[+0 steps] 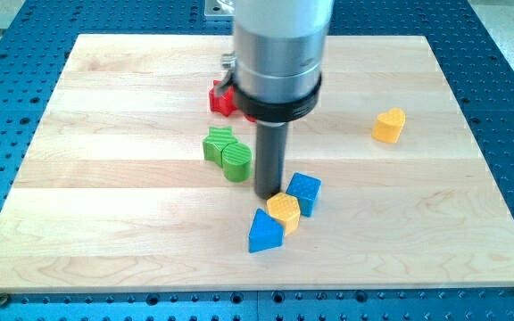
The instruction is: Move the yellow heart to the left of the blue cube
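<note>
The yellow heart [388, 125] lies alone at the view's right, far from the other blocks. The blue cube [304, 193] sits near the middle, low in the view. A yellow hexagon [284, 211] touches its lower left side, and a blue triangle [265, 232] touches the hexagon below and to the left. My tip [268, 195] is down just left of the blue cube and just above the yellow hexagon, close to or touching it. The heart is well to the right of my tip.
A green star [219, 143] and a green rounded block [236, 161] sit together left of the rod. A red block [220, 97] is partly hidden behind the arm's grey body [279, 53]. The wooden board [105, 196] rests on a blue perforated table.
</note>
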You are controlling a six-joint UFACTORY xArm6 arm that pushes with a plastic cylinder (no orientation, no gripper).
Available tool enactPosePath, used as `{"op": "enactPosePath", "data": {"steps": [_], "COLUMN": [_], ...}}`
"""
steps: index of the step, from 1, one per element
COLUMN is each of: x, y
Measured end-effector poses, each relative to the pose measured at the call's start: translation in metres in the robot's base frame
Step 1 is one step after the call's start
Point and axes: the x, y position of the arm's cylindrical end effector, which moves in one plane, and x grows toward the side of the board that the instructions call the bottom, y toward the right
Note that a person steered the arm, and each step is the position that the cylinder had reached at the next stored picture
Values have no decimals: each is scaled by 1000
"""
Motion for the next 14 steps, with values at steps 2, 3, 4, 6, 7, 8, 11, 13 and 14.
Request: {"op": "enactPosePath", "data": {"steps": [2, 3, 4, 6, 7, 8, 11, 13, 14], "x": [-47, -59, -120, -137, -98, -56, -84, -72, -61], "y": [-22, 44, 86, 225, 203, 144, 128, 72, 24]}}
